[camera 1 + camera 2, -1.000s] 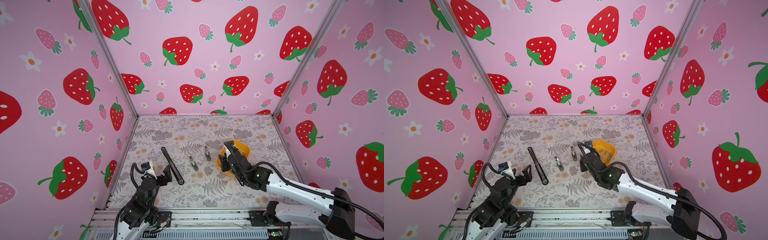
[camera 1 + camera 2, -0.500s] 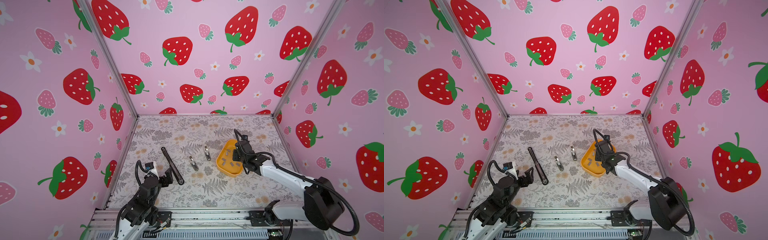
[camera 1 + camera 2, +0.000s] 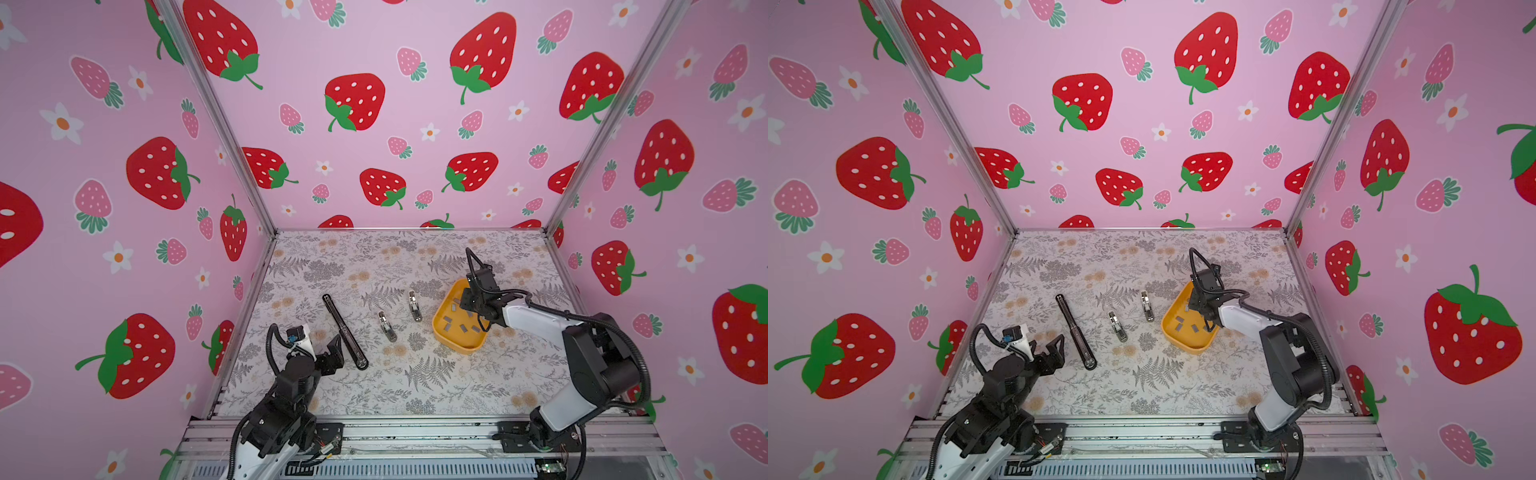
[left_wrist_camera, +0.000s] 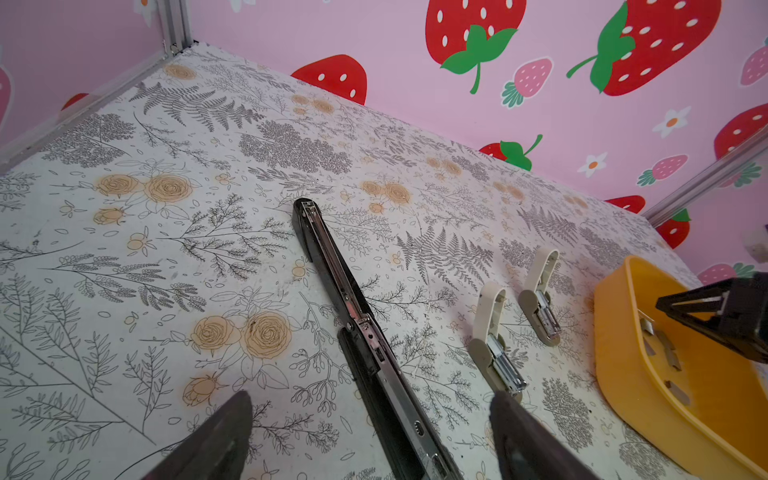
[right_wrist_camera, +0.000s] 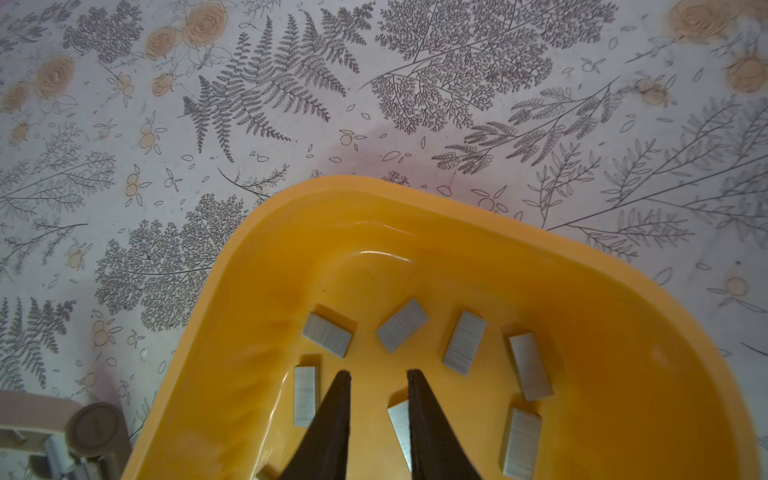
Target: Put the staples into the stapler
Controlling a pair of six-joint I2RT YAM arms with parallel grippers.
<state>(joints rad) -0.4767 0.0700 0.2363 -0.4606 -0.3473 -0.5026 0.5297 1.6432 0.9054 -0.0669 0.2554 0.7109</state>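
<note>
Staples [image 5: 464, 343], seven strips showing, are lying in one yellow tray [image 5: 374, 195] beneath the right gripper [image 5: 379, 374], its jaws hanging narrowly apart and empty. One black stapler [image 4: 332, 266] is lying below the left gripper [image 4: 370, 392], whose jaws are standing wide apart, with two beige staplers [image 4: 492, 332] beside.

Top views share the table [image 3: 415, 386]; right wrist close above staples [image 5: 464, 348].

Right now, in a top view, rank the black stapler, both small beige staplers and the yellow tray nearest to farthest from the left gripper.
From the left gripper:
1. black stapler, just beside it
2. front beige stapler, centre
3. rear beige stapler, by the tray
4. yellow tray, right side
</note>
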